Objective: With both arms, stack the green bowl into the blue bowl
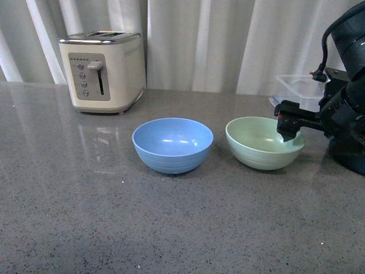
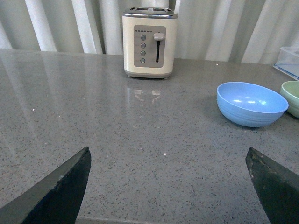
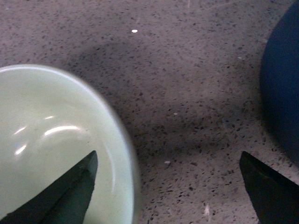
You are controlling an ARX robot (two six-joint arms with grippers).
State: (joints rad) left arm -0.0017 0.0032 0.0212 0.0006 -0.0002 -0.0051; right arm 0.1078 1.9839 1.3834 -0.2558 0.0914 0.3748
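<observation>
We take the blue bowl (image 1: 172,144) as our marker: it stands upright and empty on the grey speckled surface (image 1: 85,217), about midway across the front view. The green bowl (image 1: 259,142) sits upright just to the right of the blue bowl, near it but not touching, with a strip of bare surface between them. The right claw (image 3: 168,154) is spread wide and holds nothing. It straddles the green bowl's rim on the side away from the blue bowl, and one of its fingers (image 3: 70,196) dips inside the green bowl while the other hangs outside over the surface. We cannot tell whether either finger touches the rim. Past that outer finger the right wrist view shows a dark navy rounded object (image 3: 282,79), too cropped for us to name. The left claw (image 2: 168,149) is also spread wide and empty, hovering over bare surface well to the left of the blue bowl. A cream toaster (image 1: 102,71) stands behind and to the left of the blue bowl, against a pale curtain (image 1: 199,40). A clear plastic container (image 1: 296,88) sits behind and to its right.
</observation>
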